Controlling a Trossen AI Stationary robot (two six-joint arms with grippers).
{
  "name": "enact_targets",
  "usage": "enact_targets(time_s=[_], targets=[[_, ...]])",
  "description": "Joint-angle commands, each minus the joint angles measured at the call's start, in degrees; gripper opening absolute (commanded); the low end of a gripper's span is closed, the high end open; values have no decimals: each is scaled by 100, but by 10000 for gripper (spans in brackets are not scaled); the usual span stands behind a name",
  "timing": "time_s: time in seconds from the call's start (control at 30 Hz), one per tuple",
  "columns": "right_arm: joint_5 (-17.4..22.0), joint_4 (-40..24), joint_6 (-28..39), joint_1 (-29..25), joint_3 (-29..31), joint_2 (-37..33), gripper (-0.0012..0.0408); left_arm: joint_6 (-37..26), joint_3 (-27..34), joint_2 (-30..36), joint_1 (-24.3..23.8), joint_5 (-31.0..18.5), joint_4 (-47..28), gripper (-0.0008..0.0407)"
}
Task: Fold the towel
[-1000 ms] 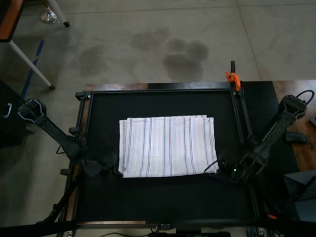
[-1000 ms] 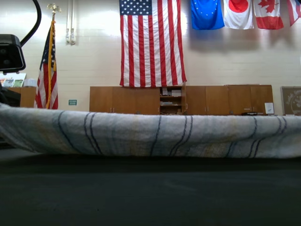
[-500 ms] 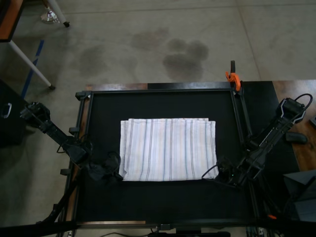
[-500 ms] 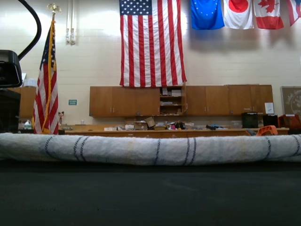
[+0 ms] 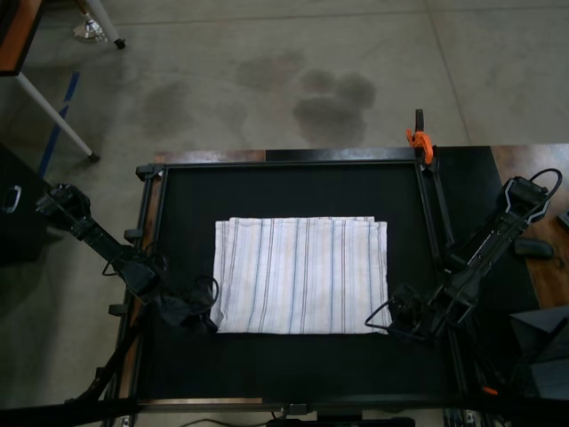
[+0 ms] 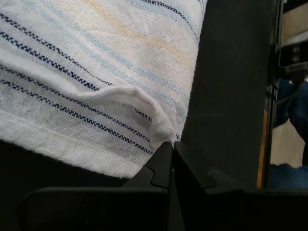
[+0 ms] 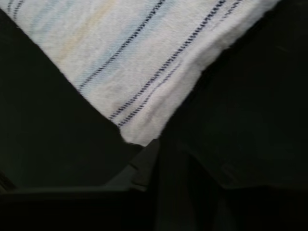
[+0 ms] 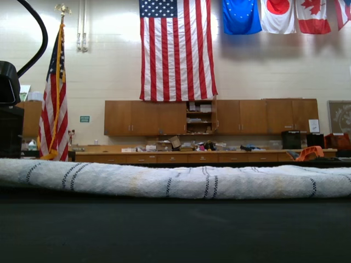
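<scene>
The towel (image 5: 302,276), white with thin dark stripes, lies folded as a flat rectangle in the middle of the black mat (image 5: 293,191). In the top view my left gripper (image 5: 203,313) is at the towel's near left corner and my right gripper (image 5: 388,322) at its near right corner. The left wrist view shows the left gripper (image 6: 172,147) shut on a pinched ridge of towel (image 6: 96,72). The right wrist view has the right gripper (image 7: 156,144) shut at the tip of the towel (image 7: 144,62). The exterior view shows the towel (image 8: 175,181) as a low band.
A black metal frame (image 5: 293,163) rims the mat, with an orange clamp (image 5: 418,140) at its far right corner in the top view. Wooden tabletop (image 5: 533,169) and a dark object (image 5: 532,247) lie right of the frame. Bare mat stretches in front of the towel.
Both grippers have moved toward the table's front, drawing the towel's near edge with them. The towel has gone from raised and bulging to low and flat in the exterior view.
</scene>
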Motion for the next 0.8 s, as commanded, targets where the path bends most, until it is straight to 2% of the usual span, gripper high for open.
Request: enact_targets(time_s=[0.0, 0.1, 0.23, 0.37, 0.43, 0.53, 0.67, 0.77], targets=[[15, -138, 81, -4, 2, -31, 110, 35, 2, -4, 2, 15, 170, 26], [15, -369, 258, -4, 2, -39, 153, 28, 2, -4, 2, 44, 411, 71], [20, -448, 295, -4, 2, -55, 199, -26, 2, -4, 2, 271, 542, 156], [61, -450, 308, -7, 2, -151, 218, -302, 2, -46, 2, 380, 584, 233], [203, -448, 363, -7, 2, -208, 218, -310, 2, -129, 7, 205, 623, 263], [457, -457, 457, -7, 2, -297, 213, -308, 31, -254, 13, -852, 699, 284], [662, -455, 490, -31, 2, -391, 202, -269, 98, -380, 81, -2583, 444, 280], [763, -452, 492, -74, 2, -448, 196, -256, 87, -385, 413, -3206, 219, 273]])
